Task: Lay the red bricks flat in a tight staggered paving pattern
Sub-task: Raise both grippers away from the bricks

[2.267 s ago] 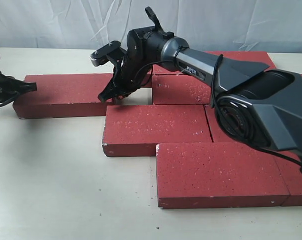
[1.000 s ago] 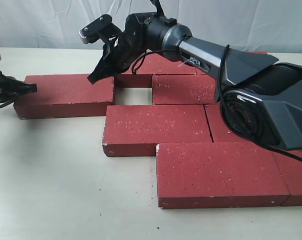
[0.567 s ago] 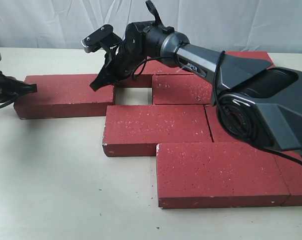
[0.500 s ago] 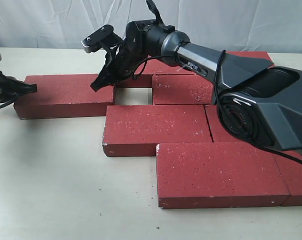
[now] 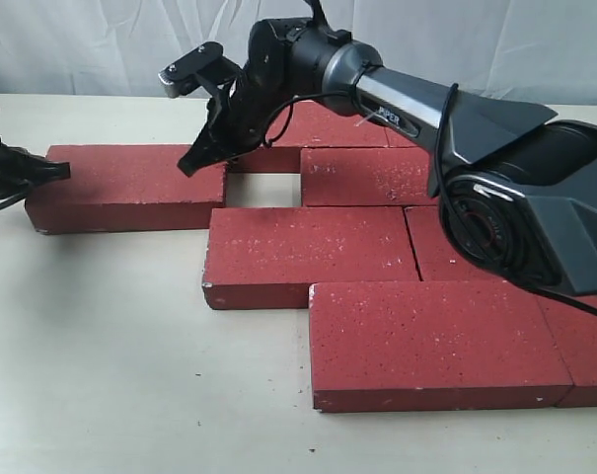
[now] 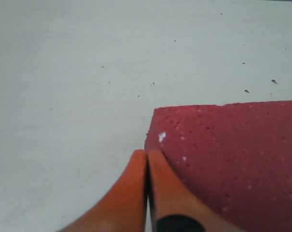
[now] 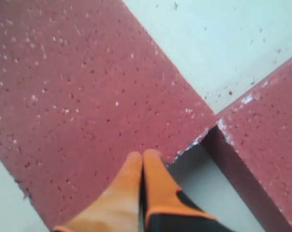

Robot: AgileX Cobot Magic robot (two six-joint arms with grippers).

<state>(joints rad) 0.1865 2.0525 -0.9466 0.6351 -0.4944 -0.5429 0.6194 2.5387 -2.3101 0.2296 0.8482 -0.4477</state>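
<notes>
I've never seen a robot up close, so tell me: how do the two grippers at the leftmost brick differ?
The left gripper lies low and level at the leftmost brick's outer end; the right gripper slants down from above at its inner end, beside the gap. The left gripper sits by the brick's corner; the right gripper is over its top face. Both are shut and hold nothing.

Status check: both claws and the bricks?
Left claw shut at outer end of left brick. Right claw shut over its inner end. Gap to next brick open, nothing in it.
</notes>
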